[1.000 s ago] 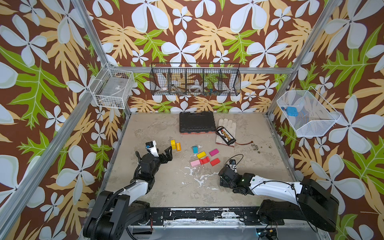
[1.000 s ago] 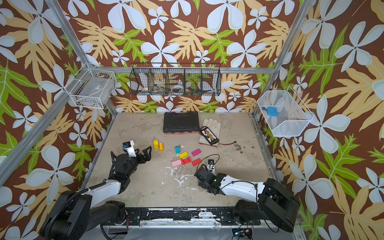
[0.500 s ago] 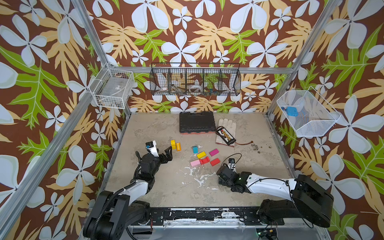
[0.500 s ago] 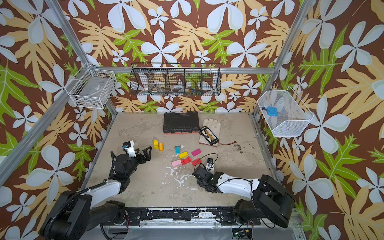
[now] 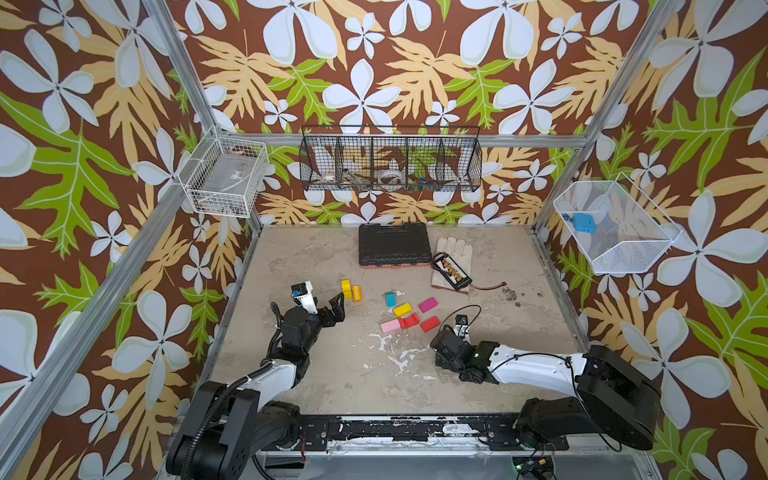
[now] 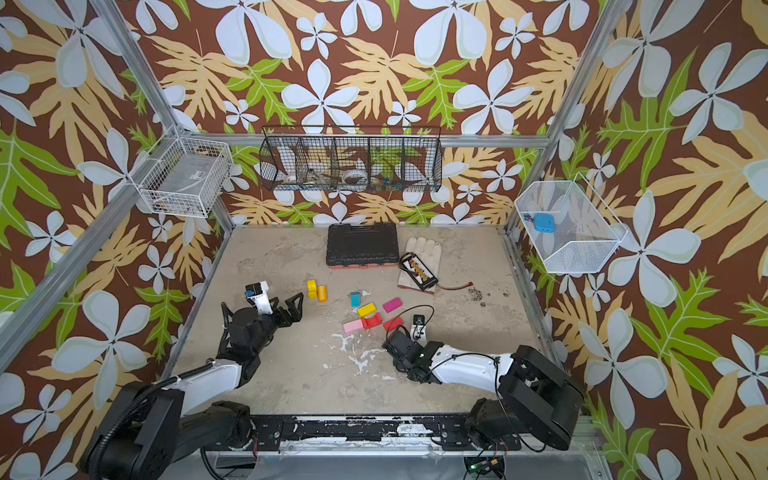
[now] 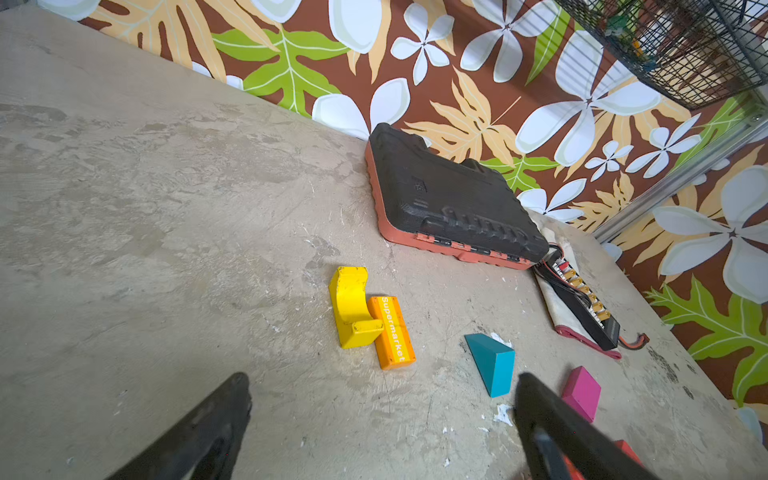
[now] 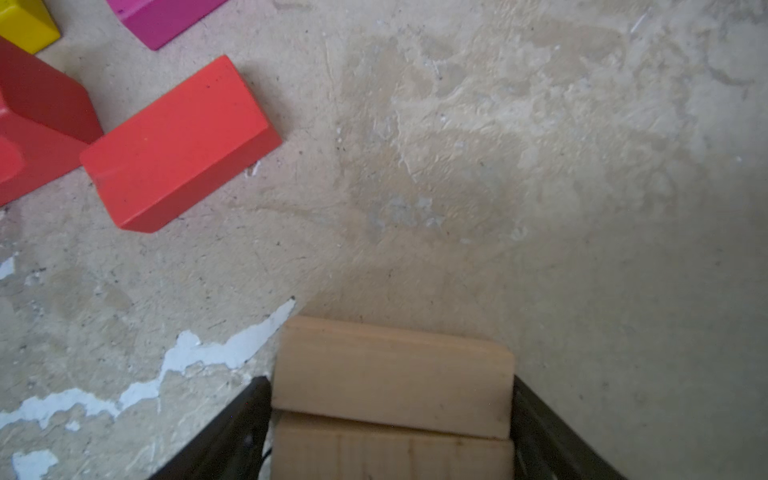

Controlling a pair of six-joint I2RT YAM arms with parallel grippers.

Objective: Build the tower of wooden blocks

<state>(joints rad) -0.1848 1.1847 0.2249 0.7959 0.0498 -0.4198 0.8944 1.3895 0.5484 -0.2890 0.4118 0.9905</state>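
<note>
Loose wooden blocks lie scattered mid-table; no tower stands. A yellow arch block [image 5: 345, 286] touches an orange block [image 5: 356, 293]. Further right lie a teal block [image 5: 390, 299], a yellow block [image 5: 402, 309], a magenta block [image 5: 427, 304], a pink block [image 5: 390, 326], a red arch block [image 5: 409, 321] and a red block [image 5: 429, 324]. My left gripper [image 7: 384, 380] stands open and empty just short of the yellow-orange pair. My right gripper [image 8: 390, 386] is shut on two stacked tan planks [image 8: 392, 374], low over the floor beside the red block [image 8: 174, 145].
A black tool case [image 5: 394, 244] lies at the back, with a glove [image 5: 453, 253] and a battery pack with wires [image 5: 452, 271] to its right. Wire baskets hang on the back wall [image 5: 390, 160] and on both side walls.
My right gripper has slid a little to the left, closer to the red blocks, with the tan planks in it. The left arm has stayed where it was.
</note>
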